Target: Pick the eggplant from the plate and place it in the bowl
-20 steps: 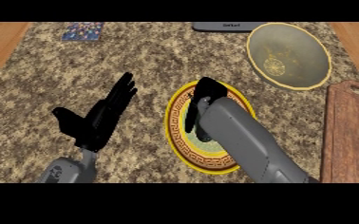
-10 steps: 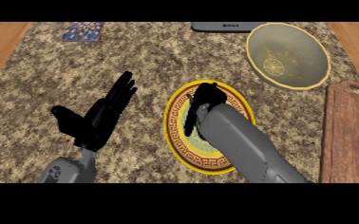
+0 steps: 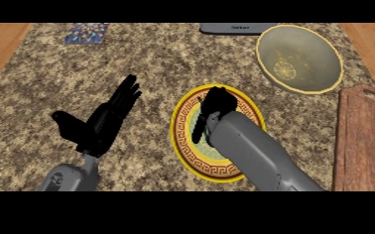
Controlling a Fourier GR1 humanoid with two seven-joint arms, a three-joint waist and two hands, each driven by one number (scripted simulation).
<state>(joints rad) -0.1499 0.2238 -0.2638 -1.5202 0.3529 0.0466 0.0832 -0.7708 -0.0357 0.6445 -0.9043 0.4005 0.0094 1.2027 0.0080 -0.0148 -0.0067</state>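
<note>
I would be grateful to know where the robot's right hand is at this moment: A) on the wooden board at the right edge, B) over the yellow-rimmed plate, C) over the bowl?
B: the right hand is above the plate, while the bowl lies apart at the upper right.

The right hand (image 3: 218,104) is drawn slightly back over the plate (image 3: 183,144), toward the robot. Its front, earlier seen just past the far rim, is now found at that rim. The forearm is shifted back with it.
</note>
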